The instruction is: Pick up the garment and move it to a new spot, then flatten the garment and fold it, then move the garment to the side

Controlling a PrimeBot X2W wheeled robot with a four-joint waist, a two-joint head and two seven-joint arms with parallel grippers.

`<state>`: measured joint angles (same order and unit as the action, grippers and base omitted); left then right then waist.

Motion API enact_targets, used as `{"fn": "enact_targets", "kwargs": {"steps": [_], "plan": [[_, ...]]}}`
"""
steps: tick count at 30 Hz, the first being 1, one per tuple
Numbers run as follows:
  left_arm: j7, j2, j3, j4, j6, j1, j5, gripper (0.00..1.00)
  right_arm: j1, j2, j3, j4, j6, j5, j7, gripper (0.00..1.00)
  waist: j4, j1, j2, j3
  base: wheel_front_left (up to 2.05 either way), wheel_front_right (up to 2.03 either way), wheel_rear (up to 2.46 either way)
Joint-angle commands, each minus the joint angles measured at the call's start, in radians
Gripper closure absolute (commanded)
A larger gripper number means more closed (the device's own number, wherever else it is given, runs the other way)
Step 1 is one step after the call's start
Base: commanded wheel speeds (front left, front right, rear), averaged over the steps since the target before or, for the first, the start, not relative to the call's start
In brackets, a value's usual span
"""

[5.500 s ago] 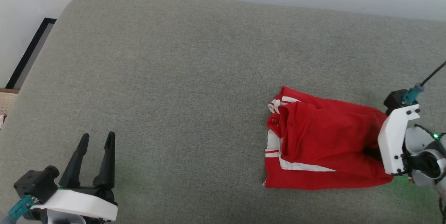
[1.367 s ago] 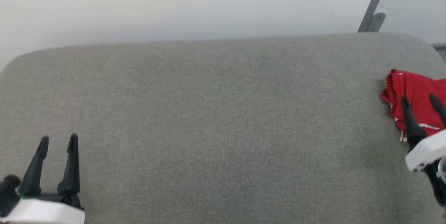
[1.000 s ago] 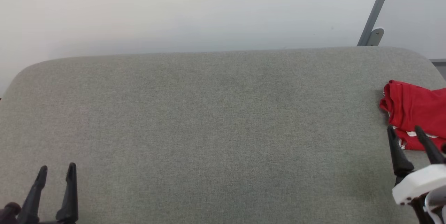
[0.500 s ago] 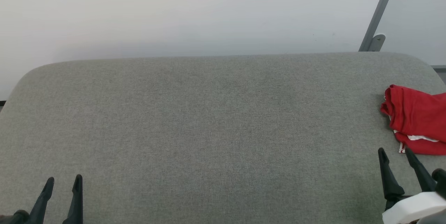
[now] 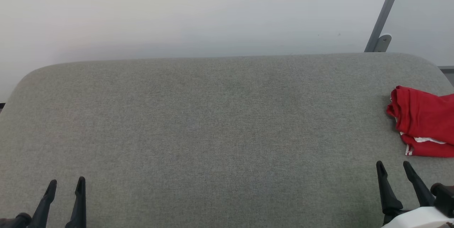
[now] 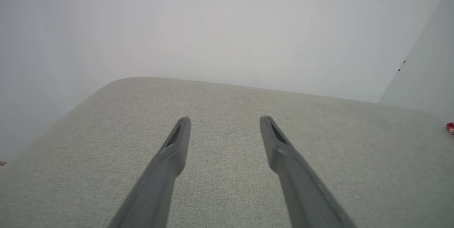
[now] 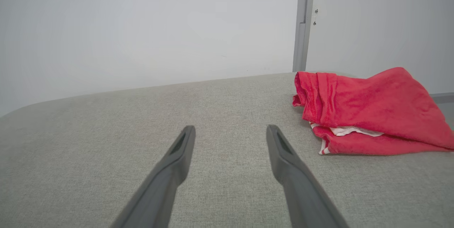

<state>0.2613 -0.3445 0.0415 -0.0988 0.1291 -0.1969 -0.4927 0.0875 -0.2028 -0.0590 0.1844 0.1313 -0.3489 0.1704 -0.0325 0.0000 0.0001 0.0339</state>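
Observation:
The red garment [image 5: 424, 121] lies folded in a loose bundle at the far right of the grey cushioned surface, white trim showing at its lower edge, and runs off the head view's right side. From the right wrist the garment [image 7: 369, 109] sits ahead and to the right. My right gripper [image 5: 392, 164] hangs open just below and left of it, touching nothing; its fingers [image 7: 177, 150] frame bare cushion. At the lower left my left gripper [image 5: 67, 181] is open and empty, far from the shirt, and its wrist view has the left gripper [image 6: 225, 118] over bare fabric.
The grey cushioned surface [image 5: 212, 121] spreads wide between the grippers, with rounded far corners. A pale wall stands behind it. A grey metal post [image 5: 385, 11] rises at the back right, near the garment.
The camera has swung so the garment now sits at the far right. My right gripper let go of the garment and drew back toward me; the left gripper barely moved.

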Motion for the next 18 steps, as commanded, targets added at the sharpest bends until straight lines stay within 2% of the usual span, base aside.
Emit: {"fn": "enact_targets", "kwargs": {"steps": [1, 17, 18], "plan": [[0.005, 0.000, 0.003, 0.000, 0.001, 0.010, 0.000, 0.00, 0.007, 0.004, -0.001, -0.008, -0.001, 0.002, 0.000, 0.00, 0.000, 0.0000, -0.0001, 0.000, 0.00, 0.00, 0.00], [0.005, 0.010, 0.005, 0.014, 0.001, 0.025, 0.009, 0.00, 0.022, 0.030, -0.004, -0.028, -0.001, 0.015, -0.019, 0.00, 0.000, 0.0000, -0.0001, 0.000, 0.00, 0.00, 0.00], [0.000, 0.009, 0.001, 0.009, 0.000, 0.010, 0.002, 1.00, 0.018, 0.028, -0.005, -0.018, 0.000, 0.014, -0.013, 1.00, 0.000, 0.0000, -0.0001, 0.000, 0.00, 0.00, 0.00]]}}
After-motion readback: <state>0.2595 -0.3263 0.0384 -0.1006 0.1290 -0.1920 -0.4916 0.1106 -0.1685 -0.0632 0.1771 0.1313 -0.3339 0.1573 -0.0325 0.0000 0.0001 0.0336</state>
